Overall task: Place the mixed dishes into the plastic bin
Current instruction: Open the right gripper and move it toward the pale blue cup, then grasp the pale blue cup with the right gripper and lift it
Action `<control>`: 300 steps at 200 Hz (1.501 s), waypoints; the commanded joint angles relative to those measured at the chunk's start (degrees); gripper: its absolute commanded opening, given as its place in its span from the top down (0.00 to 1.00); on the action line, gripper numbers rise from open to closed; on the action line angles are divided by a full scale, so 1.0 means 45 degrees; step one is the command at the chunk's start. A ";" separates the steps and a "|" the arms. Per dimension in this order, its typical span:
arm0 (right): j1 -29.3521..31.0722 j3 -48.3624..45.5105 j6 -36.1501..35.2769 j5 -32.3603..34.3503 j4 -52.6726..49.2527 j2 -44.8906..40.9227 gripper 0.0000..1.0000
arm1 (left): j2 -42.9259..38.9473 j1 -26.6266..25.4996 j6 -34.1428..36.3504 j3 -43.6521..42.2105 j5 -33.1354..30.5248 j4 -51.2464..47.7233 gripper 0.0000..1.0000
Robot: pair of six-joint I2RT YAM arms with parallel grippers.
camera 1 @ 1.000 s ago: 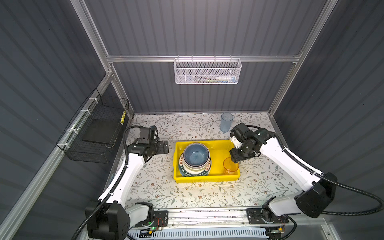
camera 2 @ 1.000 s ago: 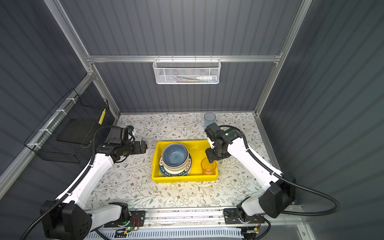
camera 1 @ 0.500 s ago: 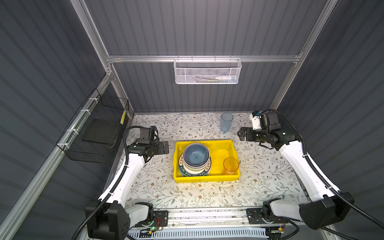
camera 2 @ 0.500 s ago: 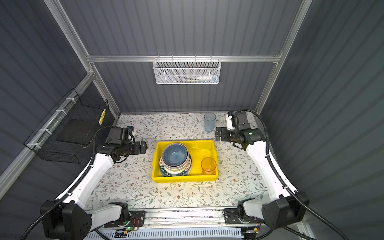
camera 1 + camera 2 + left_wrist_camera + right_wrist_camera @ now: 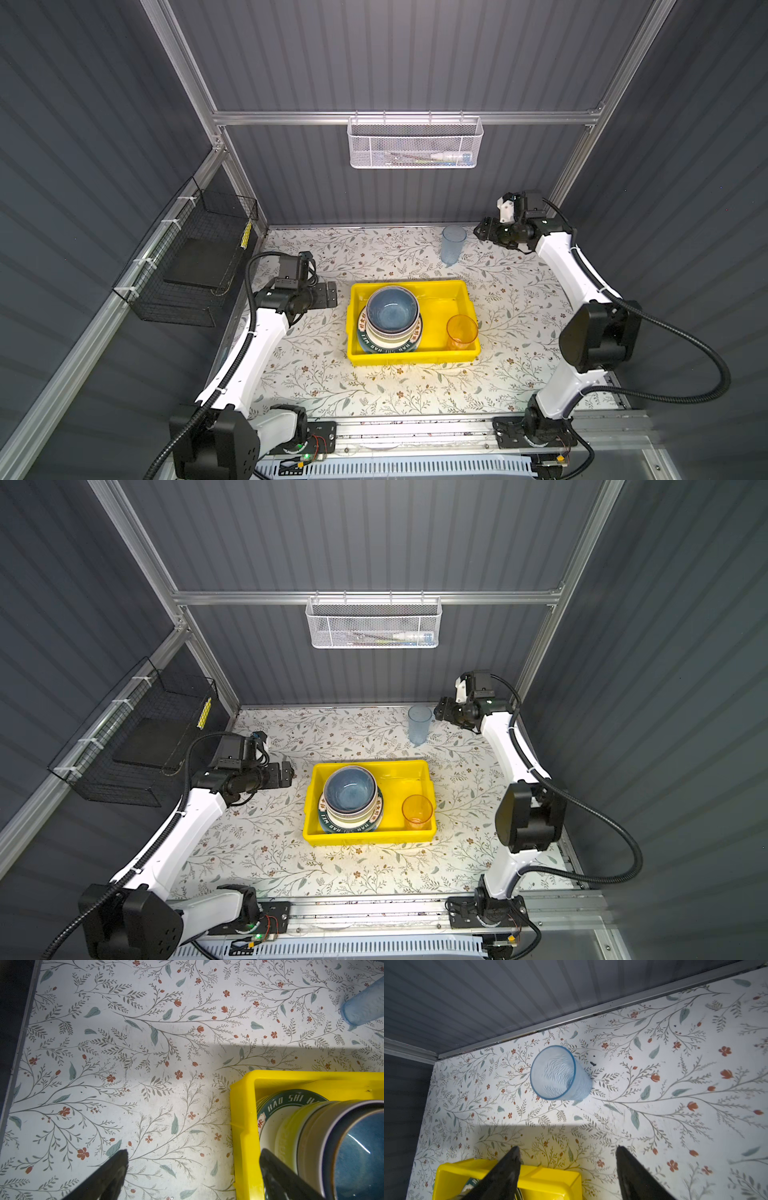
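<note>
Two pairs of jaws stand apart and empty. The left gripper, spread wide, hangs just beside the left wall of the yellow bin. The right gripper, spread less widely, sits by the back wall, near the upright blue tumbler on the flowered table but apart from it. Inside the bin, a blue bowl tops a stack of bowls and plates, and an orange tumbler stands upright to its right.

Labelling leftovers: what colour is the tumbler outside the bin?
Translucent pale blue; the tumbler shows best in the right wrist view.
</note>
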 commanded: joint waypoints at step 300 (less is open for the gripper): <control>0.0604 0.3152 -0.0109 0.0618 -0.1326 0.5135 0.91 | -0.0067 0.0109 0.0006 -0.0237 0.0264 0.0038 0.01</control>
